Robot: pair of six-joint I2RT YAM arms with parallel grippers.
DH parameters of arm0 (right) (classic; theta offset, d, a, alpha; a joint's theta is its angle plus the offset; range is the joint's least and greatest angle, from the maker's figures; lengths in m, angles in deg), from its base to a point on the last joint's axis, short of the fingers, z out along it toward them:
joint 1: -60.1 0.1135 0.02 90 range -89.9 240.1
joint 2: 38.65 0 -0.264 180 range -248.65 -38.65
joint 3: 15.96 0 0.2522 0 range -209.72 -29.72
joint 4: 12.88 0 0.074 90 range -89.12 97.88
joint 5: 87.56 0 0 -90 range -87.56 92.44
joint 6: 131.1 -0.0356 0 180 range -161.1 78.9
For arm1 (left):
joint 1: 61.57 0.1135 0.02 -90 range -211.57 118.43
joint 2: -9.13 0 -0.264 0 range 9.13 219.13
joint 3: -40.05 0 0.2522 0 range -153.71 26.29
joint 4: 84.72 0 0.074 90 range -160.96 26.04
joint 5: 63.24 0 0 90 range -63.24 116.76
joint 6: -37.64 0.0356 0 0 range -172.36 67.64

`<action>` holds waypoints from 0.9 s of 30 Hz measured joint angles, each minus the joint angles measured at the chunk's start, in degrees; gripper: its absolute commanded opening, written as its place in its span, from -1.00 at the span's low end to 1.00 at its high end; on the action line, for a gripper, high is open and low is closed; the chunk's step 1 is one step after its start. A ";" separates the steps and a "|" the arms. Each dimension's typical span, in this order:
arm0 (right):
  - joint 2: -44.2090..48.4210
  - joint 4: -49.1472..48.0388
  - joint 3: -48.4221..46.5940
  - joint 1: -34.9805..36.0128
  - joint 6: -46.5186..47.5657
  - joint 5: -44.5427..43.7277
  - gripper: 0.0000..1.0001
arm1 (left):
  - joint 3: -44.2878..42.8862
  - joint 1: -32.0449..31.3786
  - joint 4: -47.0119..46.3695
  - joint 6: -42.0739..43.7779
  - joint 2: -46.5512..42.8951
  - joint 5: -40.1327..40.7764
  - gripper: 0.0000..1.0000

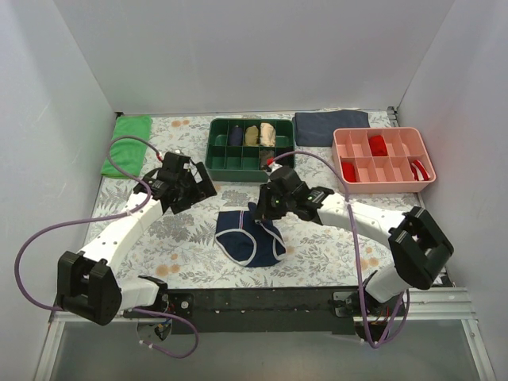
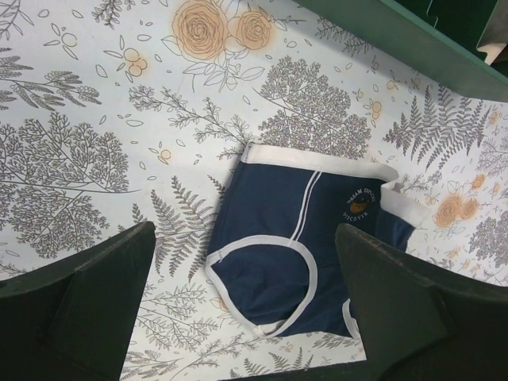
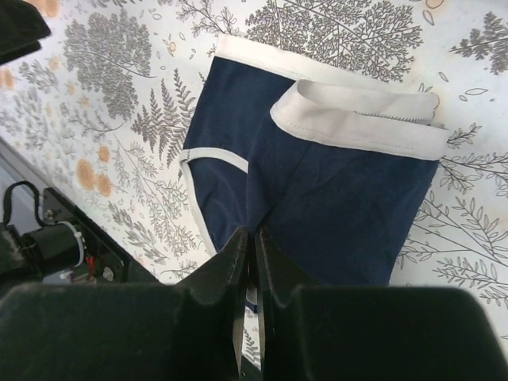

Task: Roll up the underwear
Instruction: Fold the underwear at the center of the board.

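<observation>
While the left gripper hangs spread apart, the right gripper pinches the single underwear.

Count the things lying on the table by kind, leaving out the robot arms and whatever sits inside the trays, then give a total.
Divided trays: 2, the green tray and the pink tray
Folded cloths: 2, the green cloth and the grey-blue cloth
Navy underwear: 1
Total: 5

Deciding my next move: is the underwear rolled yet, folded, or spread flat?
Partly folded, not rolled. The underwear lies flat with one side flapped over the middle; two waistband edges show, overlapping.
</observation>
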 measured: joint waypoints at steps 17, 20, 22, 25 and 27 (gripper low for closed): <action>-14.88 15.23 -16.98 12.90 -2.58 -18.27 -0.69 | 1.49 6.23 0.92 0.42 -1.88 -1.07 0.96; -16.55 15.93 -17.46 13.18 -3.41 -18.71 -0.69 | 1.53 7.52 0.92 0.42 -2.01 -1.44 0.96; -17.44 16.55 -18.43 13.35 -3.80 -18.82 -0.69 | 1.73 8.09 0.90 0.42 -2.12 -1.51 0.96; -18.93 16.59 -21.20 13.60 -4.11 -18.93 -0.68 | 2.21 8.72 0.81 0.44 -2.14 -1.92 0.96; -19.43 16.41 -22.51 13.90 -4.17 -18.95 -0.68 | 2.47 9.01 0.83 0.48 -2.16 -2.58 0.96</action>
